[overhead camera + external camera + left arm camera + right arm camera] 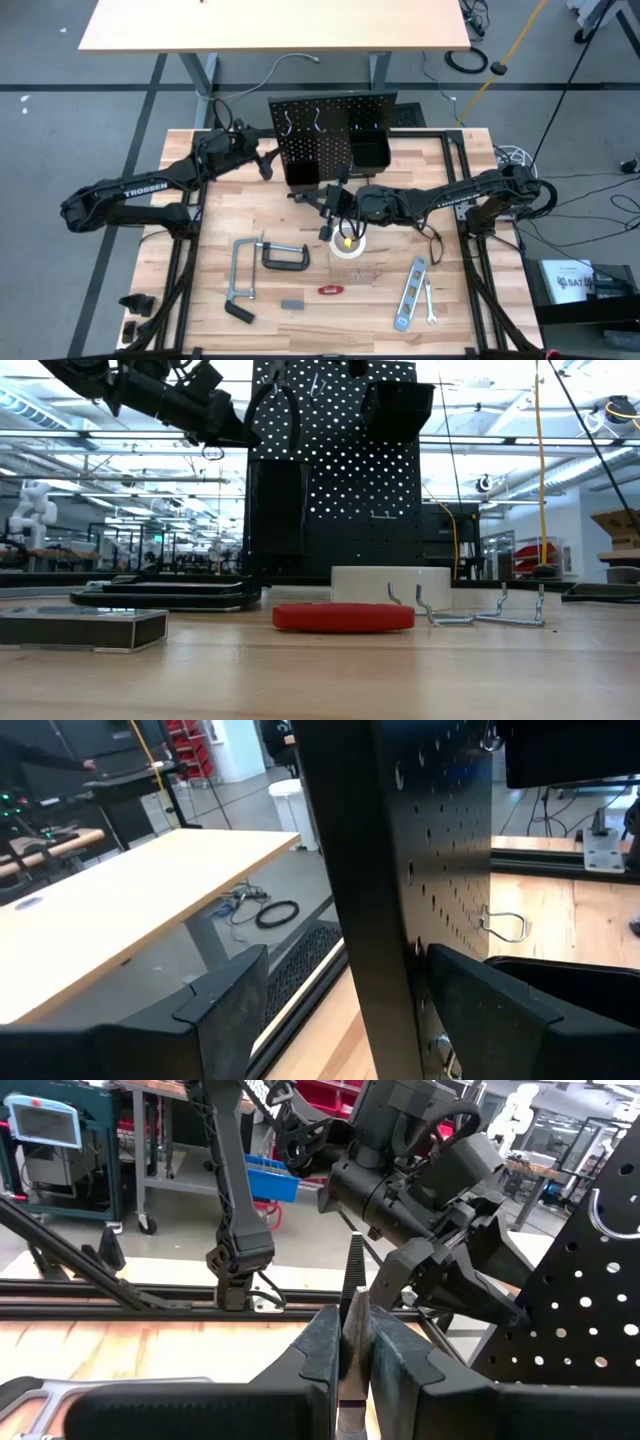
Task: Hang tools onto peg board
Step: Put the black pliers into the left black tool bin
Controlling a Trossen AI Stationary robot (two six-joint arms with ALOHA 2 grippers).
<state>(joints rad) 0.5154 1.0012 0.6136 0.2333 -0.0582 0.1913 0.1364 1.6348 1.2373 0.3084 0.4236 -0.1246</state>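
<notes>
**Pliers in the right gripper, board braced by the left**

You are mid-step: the right gripper (355,1370) has its fingers squeezed together on the black pliers (355,1295), gripping the serrated nose, which stands up between the 2 pads. In the high view that gripper sits just in front of the peg board (330,125), near its lower middle. Your left gripper (330,1010) straddles the board's left edge with its fingers spread wide, 1 on each side of the panel; I judge it is steadying the board, though contact is hard to confirm.

Next you need to lift the pliers to a free hook (508,925) and settle them over it, which calls for careful alignment with the perforated face.

The pliers look dark and slim, with only the toothed nose plainly showing. The C-clamp (285,256), hacksaw, tape roll (349,249), level (410,293) and red-handled tool (331,290) lie on the table, not yet hung.
</notes>
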